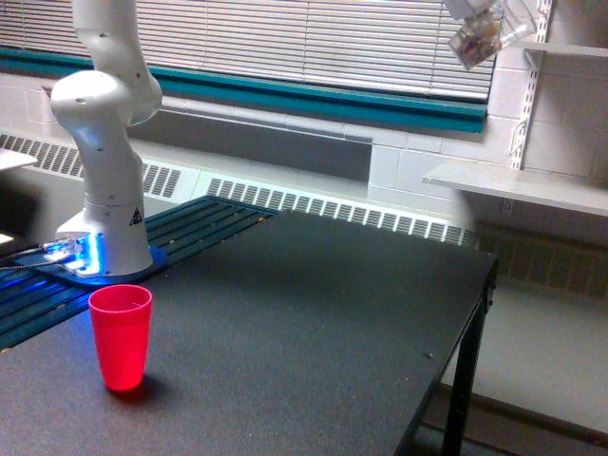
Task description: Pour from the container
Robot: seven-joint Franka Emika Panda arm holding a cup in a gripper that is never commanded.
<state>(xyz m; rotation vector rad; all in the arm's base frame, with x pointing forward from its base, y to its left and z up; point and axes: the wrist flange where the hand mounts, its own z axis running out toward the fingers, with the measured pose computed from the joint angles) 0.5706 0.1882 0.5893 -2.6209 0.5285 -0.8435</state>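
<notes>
The black table (313,313) is filling the lower frame, with the arm's white base (104,218) standing at nine o'clock and the red cup (121,336) upright at seven o'clock. The gripper (472,11), at one o'clock, is carrying the container (478,40) tilted high and well away from the cup; its jaws are mostly cut off, so their width is unclear. This looks like the carry step, and the next move is calling for bringing the container over the cup before tipping.

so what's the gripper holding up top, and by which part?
The clear container, tilted near the frame's top edge with brownish pieces inside. The gripper is mostly cropped, so the exact hold point cannot be told.
</notes>
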